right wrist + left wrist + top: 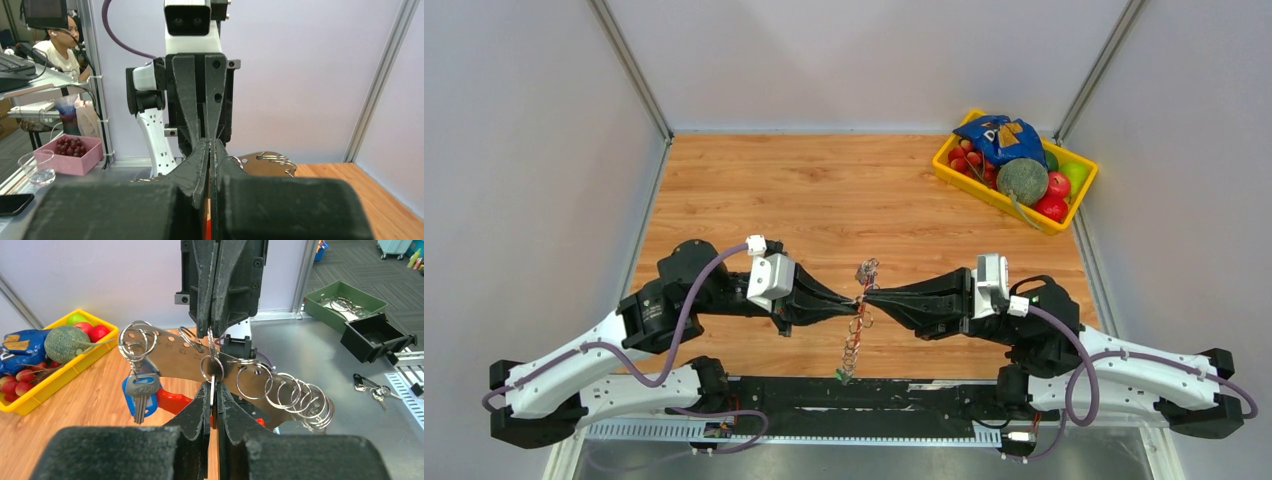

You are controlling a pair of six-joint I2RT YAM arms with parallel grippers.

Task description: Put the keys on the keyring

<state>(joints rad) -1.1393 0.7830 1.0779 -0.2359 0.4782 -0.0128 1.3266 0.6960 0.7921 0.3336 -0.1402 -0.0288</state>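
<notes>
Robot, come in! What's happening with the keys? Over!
Left gripper shut on keyring. Right gripper shut, tip to tip. One key hangs aside. Other rings crowd close.

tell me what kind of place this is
Likely a robotics lab work cell: a wooden table boxed in by pale panels on metal frames, a person at a desk just outside, and a green bin of spare rings nearby.

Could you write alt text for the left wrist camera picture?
The left gripper, below, and the right gripper, above, meet closed at one silver ring on a curved metal strip of rings. A silver key hangs left.
</notes>
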